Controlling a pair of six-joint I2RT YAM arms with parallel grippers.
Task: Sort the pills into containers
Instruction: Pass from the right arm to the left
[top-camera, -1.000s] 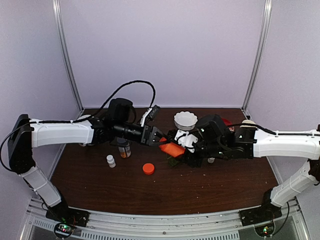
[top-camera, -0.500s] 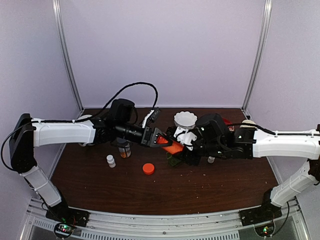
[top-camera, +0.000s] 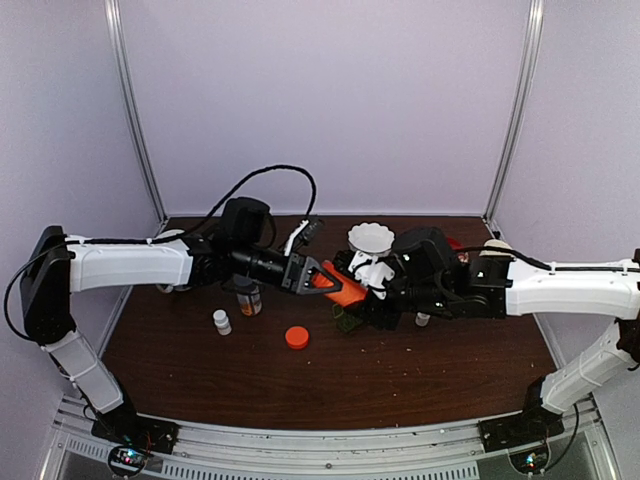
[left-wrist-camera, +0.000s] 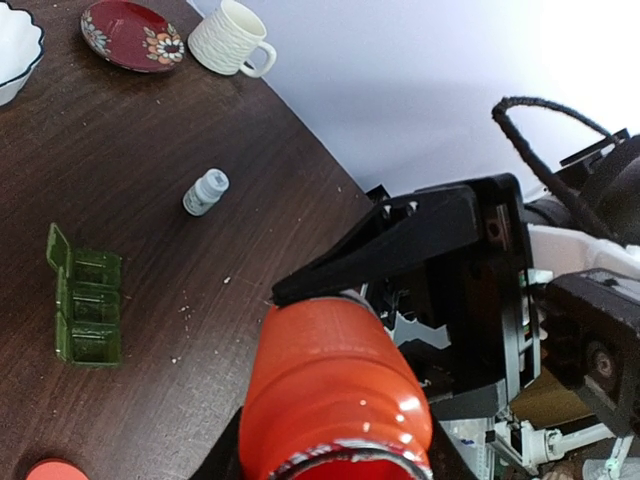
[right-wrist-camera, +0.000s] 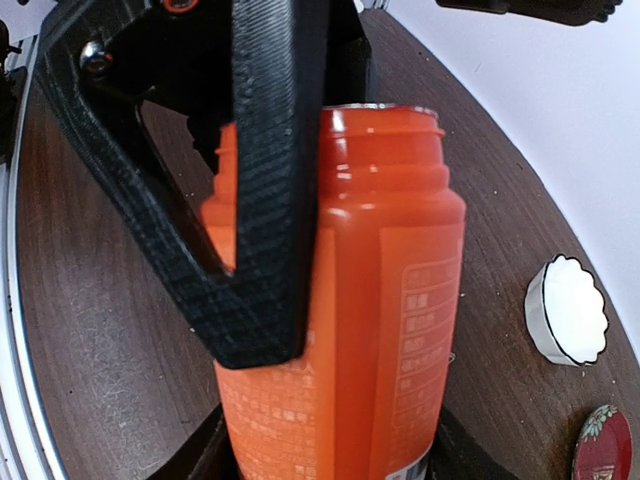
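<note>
One dark wooden table (top-camera: 420, 385), lilac walls (top-camera: 330, 100)

Glossy orange all over the bottle (left-wrist-camera: 335, 385), with faint pale print down its label, and the same orange on the loose cap (top-camera: 296, 337) lying near it on the dark brown wood-grain table (left-wrist-camera: 150, 180). Near the bottle, translucent dark green for the pill box (left-wrist-camera: 85, 305); farther from it, white on a small capped bottle (left-wrist-camera: 205, 192), deep red with a flower pattern on the saucer (left-wrist-camera: 132, 35), ribbed cream on the mug (left-wrist-camera: 228, 38), plain white on the scalloped bowl (top-camera: 371, 238)
</note>
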